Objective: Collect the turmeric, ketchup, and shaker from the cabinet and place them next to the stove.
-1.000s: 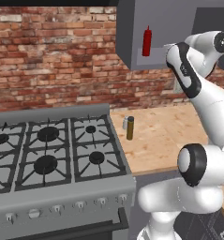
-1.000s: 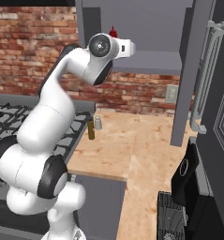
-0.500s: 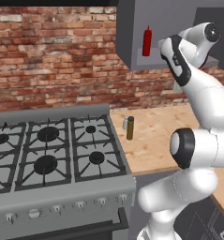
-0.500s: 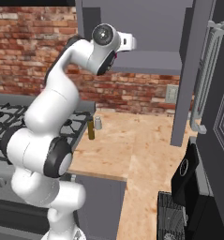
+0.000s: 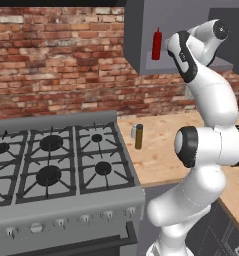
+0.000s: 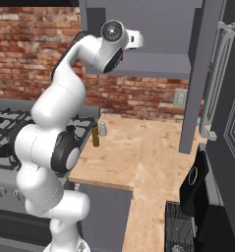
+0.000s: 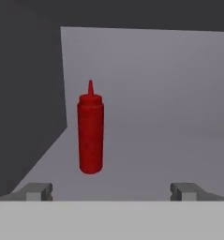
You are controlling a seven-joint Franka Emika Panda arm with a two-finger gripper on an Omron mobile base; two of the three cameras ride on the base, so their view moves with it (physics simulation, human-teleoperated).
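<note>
Inside cabinet (image 7: 169,84), ketchup (image 7: 90,129) stands upright beyond spread fingers (image 7: 38,191).

Matt, flat-shaded kitchen surfaces were shown, with little gloss anywhere.

The ketchup (image 7: 90,133) looked like smooth red plastic with a soft sheen. The cabinet (image 7: 146,93) was rendered in plain matt grey, smooth and unmarked. The stove (image 5: 66,197) appeared as dull brushed grey metal under matt black grates. The counter (image 6: 138,157) was given a pale wood-grain finish, and the wall (image 5: 56,60) rough red brick. The turmeric (image 5: 138,137) was seen as matt mustard-brown; the shaker (image 5: 134,131) as pale and smooth.
</note>
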